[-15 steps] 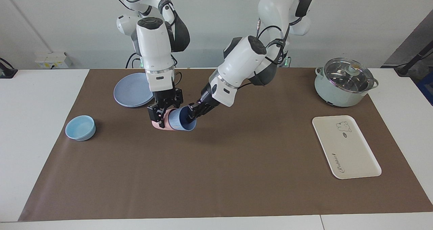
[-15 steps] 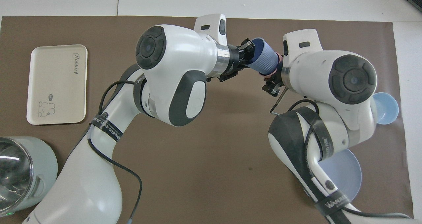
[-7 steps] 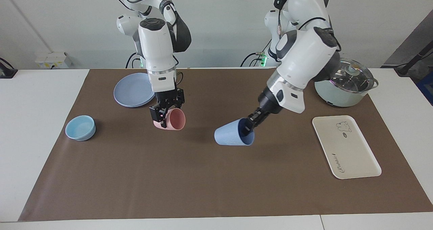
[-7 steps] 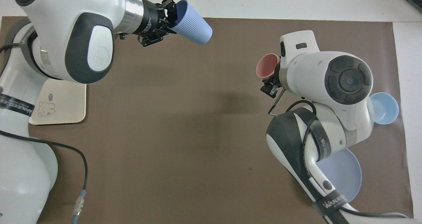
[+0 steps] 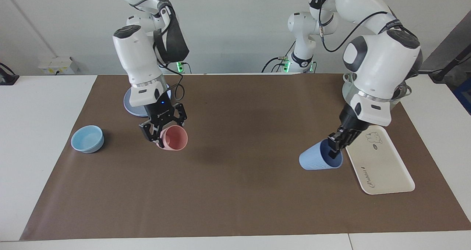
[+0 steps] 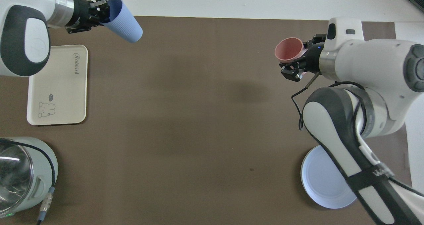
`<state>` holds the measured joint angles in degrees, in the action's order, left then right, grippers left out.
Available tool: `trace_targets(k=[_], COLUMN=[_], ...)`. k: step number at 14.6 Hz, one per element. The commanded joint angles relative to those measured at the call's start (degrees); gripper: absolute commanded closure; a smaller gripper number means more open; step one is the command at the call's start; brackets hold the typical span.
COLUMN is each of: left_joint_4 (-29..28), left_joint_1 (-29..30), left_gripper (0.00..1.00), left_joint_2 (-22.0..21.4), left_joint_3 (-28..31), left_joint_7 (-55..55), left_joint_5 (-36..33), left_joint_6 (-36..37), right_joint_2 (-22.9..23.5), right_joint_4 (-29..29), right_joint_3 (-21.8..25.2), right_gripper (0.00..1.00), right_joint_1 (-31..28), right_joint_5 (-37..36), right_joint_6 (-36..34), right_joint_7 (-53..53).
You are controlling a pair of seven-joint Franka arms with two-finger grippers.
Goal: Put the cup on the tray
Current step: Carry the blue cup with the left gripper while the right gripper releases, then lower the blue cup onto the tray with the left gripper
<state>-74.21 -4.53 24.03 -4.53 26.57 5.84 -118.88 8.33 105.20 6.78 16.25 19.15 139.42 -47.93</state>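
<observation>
Gripping the cup (image 5: 319,161) by its rim, tilted, the left gripper (image 5: 335,147) hangs beside the tray (image 5: 382,169), at its nine o'clock in the facing view; the right gripper (image 5: 162,132) clamps the pink tumbler (image 5: 173,138).

left tool (image 6: 101,11) grips cup (image 6: 124,21) | tray (image 6: 58,86) bare

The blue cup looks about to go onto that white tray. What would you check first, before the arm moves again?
1. Left gripper shut on the blue cup at its rim: ok.
2. Cup upright for setting down: not ok, it is tilted.
3. Cup over the white tray: not ok, it hangs beside its edge.
4. Tray bare where the cup would land: ok.
5. Right gripper, holding the pink cup, away from the tray: ok.
</observation>
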Motion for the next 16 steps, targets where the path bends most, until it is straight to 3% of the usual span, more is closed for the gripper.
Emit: trace_targets(k=[1, 3, 4, 8, 11, 13, 16], left_joint_4=[-18.5, -26.1, -27.3, -28.7, -29.0, -31.2, -32.9], left_joint_1=[7.8, 12.7, 14.9, 21.8, 24.2, 25.0, 24.9], left_gripper=[1.0, 1.0, 1.0, 1.0, 1.0, 1.0, 1.0], left_joint_2=[-8.5, -11.0, -11.3, -10.5, -8.3, -6.6, -4.6], left_joint_3=[-0.8, -0.9, -0.9, -0.9, -0.9, -0.9, -0.9], left_joint_7=[-16.9, -26.1, -28.6, -34.5, -36.1, -37.5, -37.6], left_joint_5=[-0.7, -0.6, -0.6, -0.1, -0.1, -0.1, 0.0], left_joint_6=[-11.8, -18.1, -18.4, -19.5, -21.9, -27.9, -33.6], right_joint_2=[0.7, 2.4, 2.7, 5.2, 8.7, 10.6, 13.0], right_joint_4=[1.4, 2.3, 3.0, 4.0, 4.8, 5.1, 6.2], right_joint_3=[-0.5, -0.5, -0.4, -0.5, -0.5, -0.4, -0.5], right_gripper=[1.0, 1.0, 1.0, 1.0, 1.0, 1.0, 1.0], right_joint_1=[-6.6, -10.2, -11.1, -13.9, -14.8, -16.1, -21.0], right_joint_5=[18.0, 34.5, 40.6, 53.4, 69.2, 74.6, 75.2], right_joint_6=[1.4, 1.3, 1.3, 1.1, 0.7, -2.5, -10.1], right_joint_7=[-16.4, -29.7, -34.2, -42.4, -57.0, -63.7, -71.7])
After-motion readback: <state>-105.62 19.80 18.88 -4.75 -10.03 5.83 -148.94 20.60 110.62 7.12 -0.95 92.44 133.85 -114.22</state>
